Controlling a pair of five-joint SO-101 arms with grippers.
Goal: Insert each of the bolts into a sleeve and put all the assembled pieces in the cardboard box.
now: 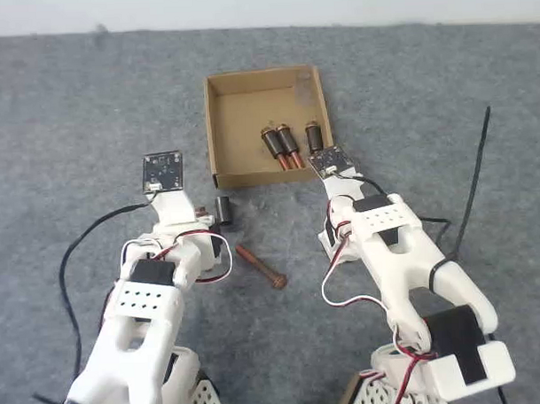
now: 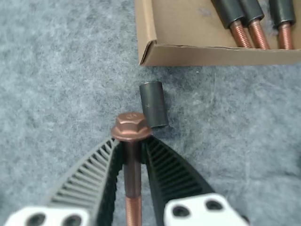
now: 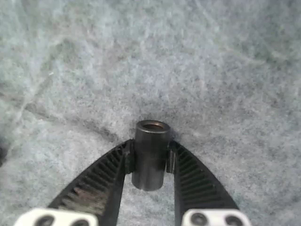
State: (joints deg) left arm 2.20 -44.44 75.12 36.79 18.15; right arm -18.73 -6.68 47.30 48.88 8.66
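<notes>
Since the left claw [image 2: 132, 143] is clamped on a copper bolt [image 2: 131, 128] and the right claw [image 3: 149, 148] pinches a black sleeve [image 3: 150, 162] over the counter [image 3: 211, 70], I'd line both axes up before pushing.

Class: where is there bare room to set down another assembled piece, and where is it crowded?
Free: left half of the cardboard box, between its left wall and three assembled pieces; the carpet left of the box. Crowded: between the arms, around the loose sleeve and bolt.
</notes>
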